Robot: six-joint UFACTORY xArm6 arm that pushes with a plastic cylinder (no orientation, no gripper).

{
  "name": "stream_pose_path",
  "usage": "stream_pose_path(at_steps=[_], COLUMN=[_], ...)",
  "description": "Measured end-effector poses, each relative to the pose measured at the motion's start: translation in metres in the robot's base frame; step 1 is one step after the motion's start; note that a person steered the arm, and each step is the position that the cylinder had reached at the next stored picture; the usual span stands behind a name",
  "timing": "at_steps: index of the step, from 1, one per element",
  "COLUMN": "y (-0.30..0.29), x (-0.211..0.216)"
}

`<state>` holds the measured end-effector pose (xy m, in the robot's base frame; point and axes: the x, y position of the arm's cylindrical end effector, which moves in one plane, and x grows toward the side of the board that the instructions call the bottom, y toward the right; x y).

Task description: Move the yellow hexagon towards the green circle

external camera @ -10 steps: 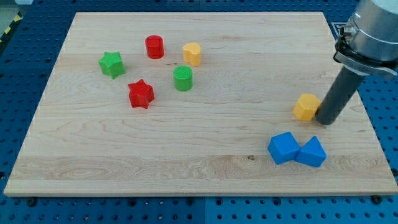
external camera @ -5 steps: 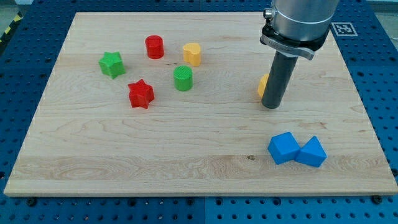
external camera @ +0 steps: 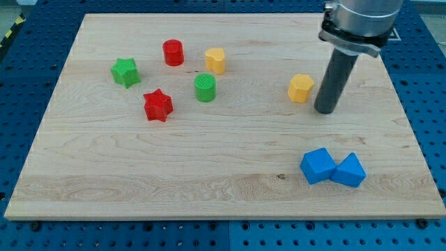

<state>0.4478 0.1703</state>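
A yellow hexagon block (external camera: 301, 88) lies right of the board's middle. My tip (external camera: 324, 111) stands just to its right and slightly lower, a small gap apart. The green circle (external camera: 205, 88) sits well to the left of that block, in the cluster at the upper left. A second yellow block (external camera: 215, 61) lies just above and right of the green circle.
A red cylinder (external camera: 173, 52), a green star (external camera: 125, 72) and a red star (external camera: 157, 104) surround the green circle. Two blue blocks (external camera: 319, 165) (external camera: 348, 170) touch each other at the lower right. The wooden board (external camera: 223, 202) rests on a blue perforated table.
The yellow hexagon was pushed up and to the left, closer to the green circle. My tip followed it left, then drew back to the right, off the block.
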Motion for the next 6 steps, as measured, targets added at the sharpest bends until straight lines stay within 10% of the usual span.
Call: stream_pose_path(at_steps=[6], y=[-0.004], x=[-0.025])
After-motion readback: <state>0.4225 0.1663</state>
